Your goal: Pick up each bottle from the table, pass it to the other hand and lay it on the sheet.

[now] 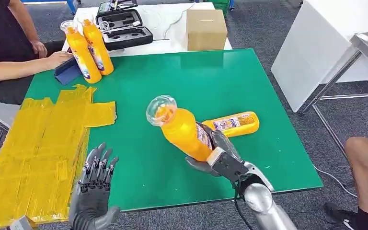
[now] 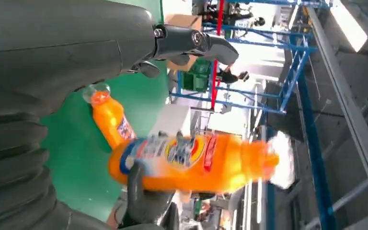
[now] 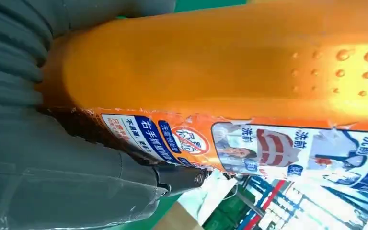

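My right hand [image 1: 223, 160] grips an orange bottle [image 1: 182, 132] by its lower body, lifted off the green table [image 1: 172, 81] with its clear cap tilted up and to the left. The right wrist view has the same bottle [image 3: 230, 72] close up against my hand [image 3: 52, 158]. A second orange bottle [image 1: 235, 123] lies on its side just behind it. Two more bottles [image 1: 90, 50] stand upright at the back left. A yellow sheet [image 1: 38, 143] covers the table's left side. My left hand [image 1: 96, 179] hovers at the sheet's near right edge, fingers apart and holding nothing. Its wrist view catches the held bottle [image 2: 196, 163], blurred.
A person sits at the back left with an arm [image 1: 9, 67] on the table beside a blue object [image 1: 67, 72]. Behind the green table stand a black case [image 1: 122, 26] and a cardboard box [image 1: 206, 28]. Another person's leg [image 1: 364, 163] is at the right.
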{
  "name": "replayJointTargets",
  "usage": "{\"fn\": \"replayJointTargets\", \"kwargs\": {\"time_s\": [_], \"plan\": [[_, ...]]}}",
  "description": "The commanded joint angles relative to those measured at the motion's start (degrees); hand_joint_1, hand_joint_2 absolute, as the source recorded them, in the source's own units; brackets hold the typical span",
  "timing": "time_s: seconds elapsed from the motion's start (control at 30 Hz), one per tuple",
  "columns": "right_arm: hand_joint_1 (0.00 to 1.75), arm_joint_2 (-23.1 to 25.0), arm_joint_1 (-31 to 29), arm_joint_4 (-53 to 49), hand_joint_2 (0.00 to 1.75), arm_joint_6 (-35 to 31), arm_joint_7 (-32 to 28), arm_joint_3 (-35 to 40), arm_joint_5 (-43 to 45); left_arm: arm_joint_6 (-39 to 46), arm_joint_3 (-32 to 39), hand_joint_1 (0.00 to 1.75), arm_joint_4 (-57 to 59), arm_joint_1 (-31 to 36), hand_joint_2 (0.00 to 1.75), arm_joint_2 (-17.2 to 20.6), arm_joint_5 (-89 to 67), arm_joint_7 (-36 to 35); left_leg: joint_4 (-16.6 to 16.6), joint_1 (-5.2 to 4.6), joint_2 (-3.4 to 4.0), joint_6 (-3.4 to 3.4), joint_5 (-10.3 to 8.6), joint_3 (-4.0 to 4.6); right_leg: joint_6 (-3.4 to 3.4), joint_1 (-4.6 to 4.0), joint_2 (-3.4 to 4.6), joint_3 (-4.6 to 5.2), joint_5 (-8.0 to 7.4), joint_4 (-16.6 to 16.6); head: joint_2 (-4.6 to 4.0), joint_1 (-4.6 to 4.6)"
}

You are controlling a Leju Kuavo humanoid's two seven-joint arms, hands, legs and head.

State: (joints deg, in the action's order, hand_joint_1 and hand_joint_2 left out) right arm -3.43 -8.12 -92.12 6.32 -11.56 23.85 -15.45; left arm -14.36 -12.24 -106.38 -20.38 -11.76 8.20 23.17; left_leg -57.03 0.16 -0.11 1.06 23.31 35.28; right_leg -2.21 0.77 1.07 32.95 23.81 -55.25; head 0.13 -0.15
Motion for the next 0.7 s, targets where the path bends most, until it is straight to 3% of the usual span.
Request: {"fn": "replayJointTargets", "kwargs": {"time_s": [0.03,0.33,0.5,0.7], "plan": [[1.75,8.51,-10.97,14.76,1.75,-1.35,1.97,7.55,-0.93,1.4,-7.67,0.0,7.69,4.81,1.75,2.82,2.79,-1.5,0.06,-0.01,0.2,-0.06,0.0,-0.15,0.07,0.0,0.14,-0.06,-0.04,0.02,0.0,0.02],[1.75,12.22,-13.06,18.79,1.75,-1.15,3.46,17.3,-1.84,6.28,-6.76,0.0,8.92,7.29,1.75,1.44,-1.85,-1.38,0.05,0.03,0.15,-0.09,-0.01,-0.21,0.11,-0.03,0.04,-0.14,0.01,0.01,0.0,0.04],[1.75,12.08,-13.08,18.81,1.75,-1.15,3.46,17.26,-1.84,6.27,-6.74,0.0,8.94,7.25,1.75,1.47,-1.85,-1.38,0.05,0.01,0.02,-0.05,-0.06,-0.04,0.06,-0.01,-0.05,-0.01,-0.01,0.0,0.0,0.04],[1.75,13.31,-12.49,19.22,1.75,-0.25,3.43,24.28,-3.0,10.62,-3.26,0.0,9.34,7.95,1.75,-0.3,-7.28,-0.96,0.06,0.02,0.04,-0.07,-0.05,-0.05,0.08,-0.01,-0.04,-0.02,0.0,0.01,0.0,0.07]]}}
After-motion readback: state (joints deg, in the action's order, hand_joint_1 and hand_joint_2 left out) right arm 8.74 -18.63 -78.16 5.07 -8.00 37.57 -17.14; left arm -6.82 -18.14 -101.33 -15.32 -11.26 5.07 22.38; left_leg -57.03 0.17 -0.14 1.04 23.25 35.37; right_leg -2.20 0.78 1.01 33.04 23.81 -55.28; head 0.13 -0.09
